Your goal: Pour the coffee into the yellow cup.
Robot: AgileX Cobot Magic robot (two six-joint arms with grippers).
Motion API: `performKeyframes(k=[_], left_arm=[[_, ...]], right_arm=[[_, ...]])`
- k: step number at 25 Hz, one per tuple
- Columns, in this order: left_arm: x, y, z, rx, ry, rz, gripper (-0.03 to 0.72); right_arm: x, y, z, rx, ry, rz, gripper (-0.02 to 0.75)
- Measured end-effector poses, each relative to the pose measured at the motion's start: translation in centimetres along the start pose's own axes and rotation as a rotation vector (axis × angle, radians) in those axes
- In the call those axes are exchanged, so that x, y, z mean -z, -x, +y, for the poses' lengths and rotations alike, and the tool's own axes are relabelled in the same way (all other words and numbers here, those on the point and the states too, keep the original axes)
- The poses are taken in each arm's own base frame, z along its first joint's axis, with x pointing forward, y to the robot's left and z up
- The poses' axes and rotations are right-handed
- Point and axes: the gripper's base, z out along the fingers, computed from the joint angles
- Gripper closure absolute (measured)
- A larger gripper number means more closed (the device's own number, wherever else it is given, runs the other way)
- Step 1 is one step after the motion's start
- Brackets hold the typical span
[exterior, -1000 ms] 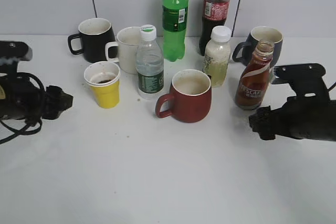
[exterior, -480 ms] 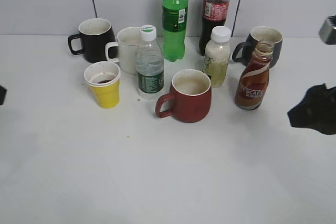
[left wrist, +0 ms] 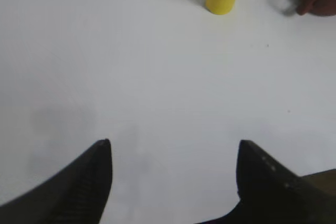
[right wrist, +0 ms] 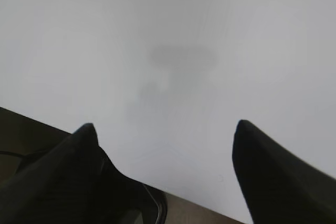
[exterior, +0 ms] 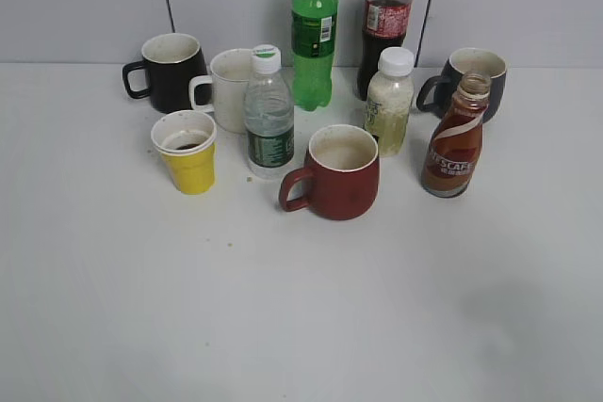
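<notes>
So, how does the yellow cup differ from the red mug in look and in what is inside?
The yellow cup is smaller, tapered and has no handle; the red mug is wider, with a handle on its left side. The yellow cup holds a little dark liquid at the bottom; the red mug looks empty, with a stained pale inside. Both stand upright on the white table.

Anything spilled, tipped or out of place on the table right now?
Nothing spilled or tipped. The coffee bottle stands upright with no cap, and the yellow cup already holds a little dark liquid. Every mug and bottle is upright.
</notes>
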Motion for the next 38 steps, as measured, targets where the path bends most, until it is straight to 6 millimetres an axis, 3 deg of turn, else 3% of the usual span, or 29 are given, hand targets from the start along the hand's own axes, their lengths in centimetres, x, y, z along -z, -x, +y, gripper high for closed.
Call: performKeyframes(k=[4, 10, 15, 38], left_arm=[[1.2, -3.1, -0.2, -0.074, -0.091, -0.101, 0.129], [1.8, -4.3, -0.1, -0.107, -0.114, -0.231, 0.129], [1.7, -4.3, -0.1, -0.110, -0.114, -0.239, 0.129], [1.7, -4.3, -0.1, -0.098, -0.092, -0.242, 0.129]], right_arm=[[2.9, -3.0, 0.3, 0.020, -0.002, -0.145, 0.146], [6.1, -5.9, 0.5, 0.099, -0.018, -0.375, 0.146], [4.9, -7.3, 0.5, 0.110, -0.020, -0.365, 0.146], [4.9, -7.3, 0.5, 0.115, -0.023, -0.362, 0.150]])
